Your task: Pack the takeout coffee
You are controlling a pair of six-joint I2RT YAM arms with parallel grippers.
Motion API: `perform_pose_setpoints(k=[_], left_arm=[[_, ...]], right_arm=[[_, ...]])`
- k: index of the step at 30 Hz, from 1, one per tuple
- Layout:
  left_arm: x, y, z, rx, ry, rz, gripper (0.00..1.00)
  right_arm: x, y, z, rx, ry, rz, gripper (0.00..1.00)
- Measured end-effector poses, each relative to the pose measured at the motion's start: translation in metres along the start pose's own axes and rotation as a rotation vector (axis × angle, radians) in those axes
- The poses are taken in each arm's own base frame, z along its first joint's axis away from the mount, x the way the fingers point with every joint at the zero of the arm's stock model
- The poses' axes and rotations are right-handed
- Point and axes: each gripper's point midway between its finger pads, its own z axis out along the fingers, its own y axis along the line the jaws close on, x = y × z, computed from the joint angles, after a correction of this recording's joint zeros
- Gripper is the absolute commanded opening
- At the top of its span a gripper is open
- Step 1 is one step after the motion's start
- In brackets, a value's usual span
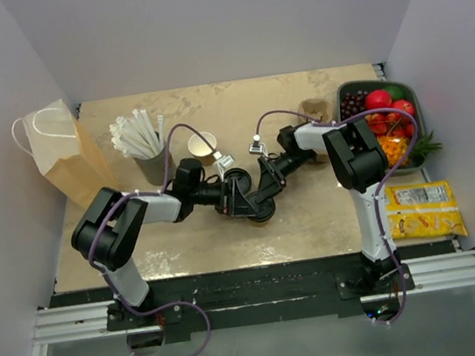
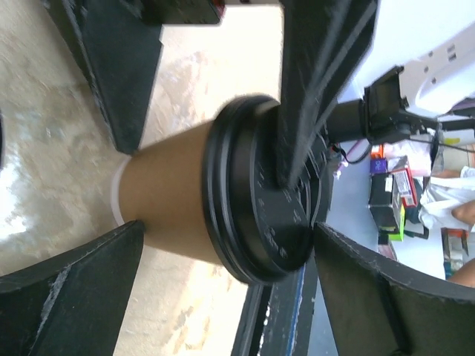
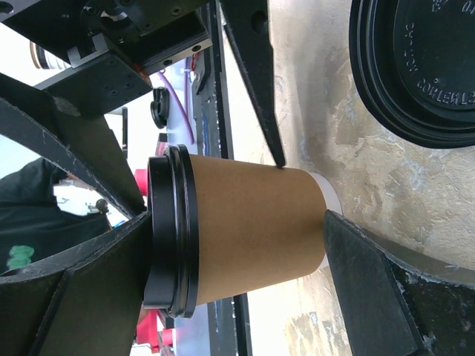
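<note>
Where my two grippers meet, the takeout coffee [image 3: 245, 237] stands upright on the table [image 3: 356, 170] with its black lid on. My left gripper [image 2: 137, 187] is spread wide around the cup, from its lid to its lower wall. The tip of one finger [image 3: 261, 104] touches the paper side, though I can't say whether it is pressing. My right gripper [image 3: 237, 222] is spread wide too, turned so that one finger sits out past the lid and the other down by the base, with the cup between them. A loose black lid [image 3: 423, 67] lies on the table just beyond the right gripper's fingers. Beyond the left gripper I see a lidless brown cup [image 1: 202, 146] and a grey cup of straws [image 1: 148, 159]. The brown paper bag [image 1: 71, 161] stands well off to its outer side.
</note>
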Motion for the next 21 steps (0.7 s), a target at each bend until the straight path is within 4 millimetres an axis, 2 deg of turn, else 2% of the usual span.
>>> perform_pose_setpoints(k=[12,21], left_arm=[[-0.009,0.013,0.01,-0.034,0.016,0.034,0.96],[-0.012,0.014,0.012,-0.047,0.02,0.084,0.96]], right_arm=[[-0.001,-0.001,0.0,0.003,0.0,-0.003,0.93],[0.0,-0.002,0.001,-0.002,-0.006,0.006,0.93]])
